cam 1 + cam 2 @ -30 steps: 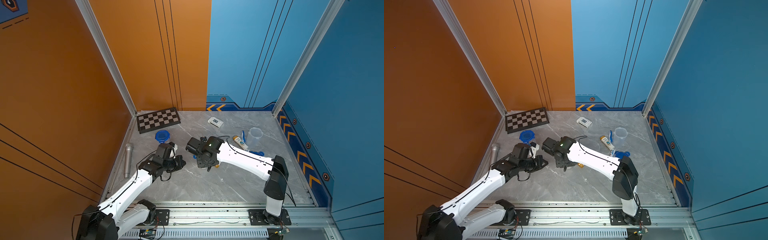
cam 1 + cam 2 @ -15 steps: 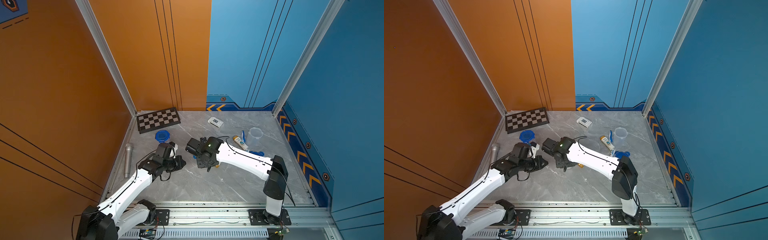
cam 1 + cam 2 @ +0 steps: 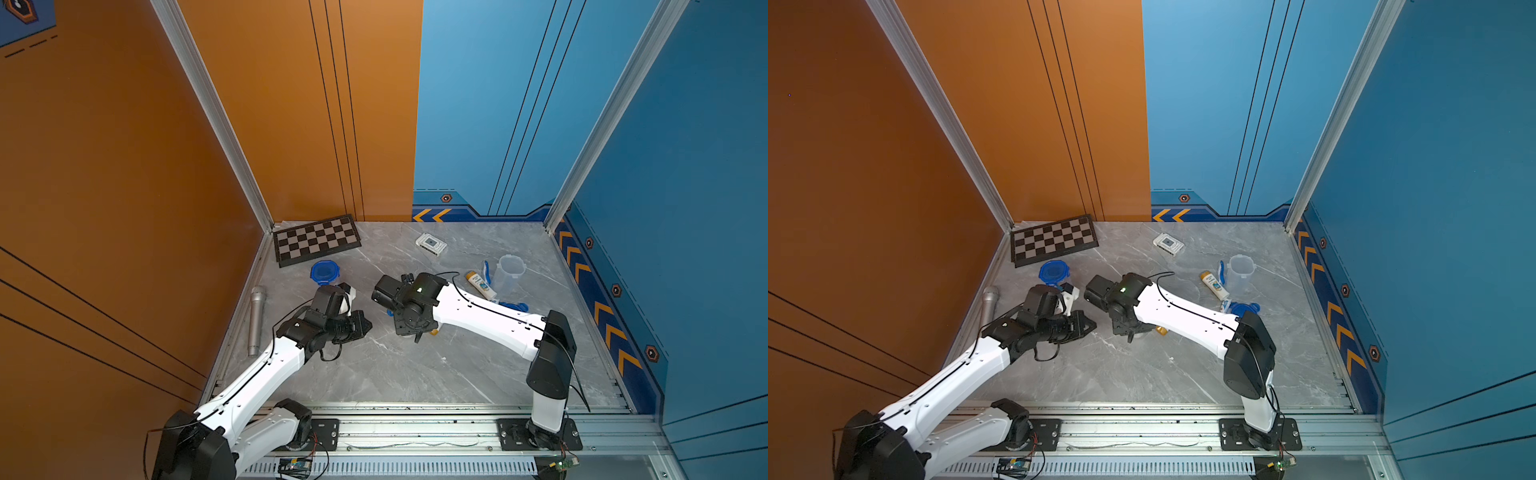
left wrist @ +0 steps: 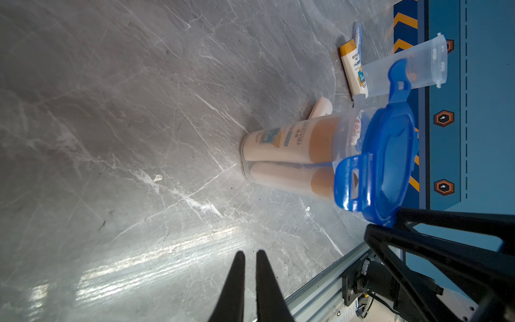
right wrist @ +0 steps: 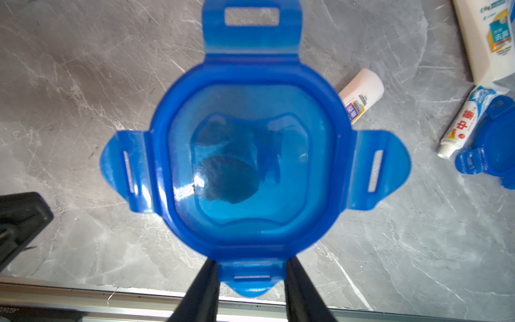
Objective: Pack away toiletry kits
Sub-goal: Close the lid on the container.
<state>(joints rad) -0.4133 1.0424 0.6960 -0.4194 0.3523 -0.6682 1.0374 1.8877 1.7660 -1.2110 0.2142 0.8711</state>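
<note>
A clear cup (image 4: pixel 289 156) stands mid-table with a white bottle and a tube inside. A blue lid (image 5: pixel 250 156) sits on top of it. My right gripper (image 5: pixel 250 260) hangs above the cup, partly open around one of the lid's clip tabs. A small white bottle (image 5: pixel 362 94) lies beside this cup. My left gripper (image 4: pixel 250 252) is to the cup's left, shut and holding nothing. At the right stands an empty cup (image 3: pixel 509 274), with a gold-capped bottle (image 3: pixel 481 284), a toothbrush (image 3: pixel 486 270), a toothpaste tube (image 5: pixel 462 125) and a loose lid (image 3: pixel 515 306). A lidded cup (image 3: pixel 324 272) stands back left.
A chessboard (image 3: pixel 316 239) lies in the back left corner and a flat white box (image 3: pixel 431 243) at the back middle. A grey microphone (image 3: pixel 256 320) lies along the left edge. A metal rail (image 3: pixel 415 432) runs along the front, with walls on three sides.
</note>
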